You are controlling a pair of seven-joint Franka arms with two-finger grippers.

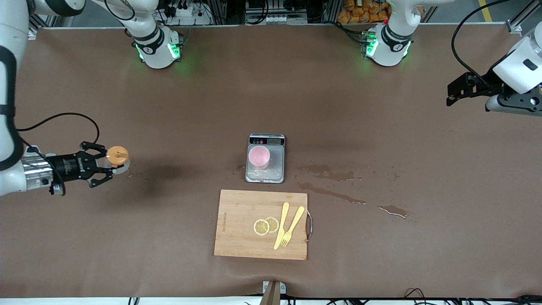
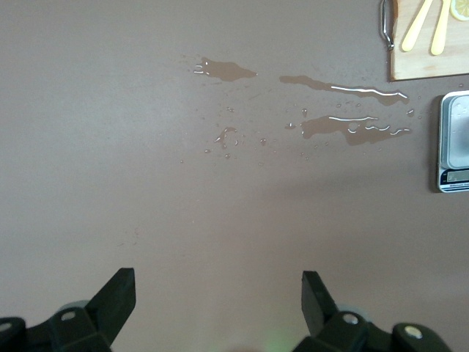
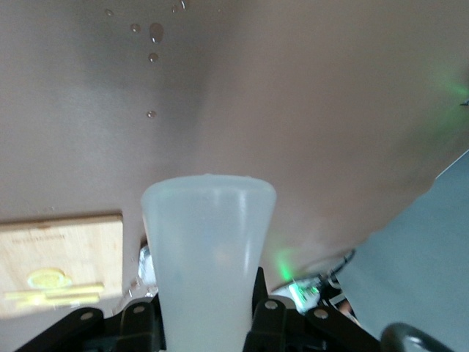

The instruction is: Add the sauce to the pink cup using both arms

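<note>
The sauce bottle (image 1: pixel 117 155), translucent with an orange cap, is held off the table near the right arm's end, cap toward the front camera. My right gripper (image 1: pixel 108 162) is shut on its body; in the right wrist view the pale bottle (image 3: pixel 209 249) fills the space between the fingers of the right gripper (image 3: pixel 207 323). The pink cup (image 1: pixel 258 156) stands upright on a silver scale (image 1: pixel 275 173) at mid-table. My left gripper (image 1: pixel 452 94) hangs open and empty over the left arm's end; the left gripper (image 2: pixel 218 293) shows bare table between its fingers.
A wooden cutting board (image 1: pixel 241 237) lies nearer the front camera than the scale, carrying two lemon slices (image 1: pixel 266 225), a yellow knife (image 1: pixel 281 224) and a fork (image 1: pixel 292 226). Wet spills (image 1: pixel 326 171) streak the brown mat between the scale and the left arm's end.
</note>
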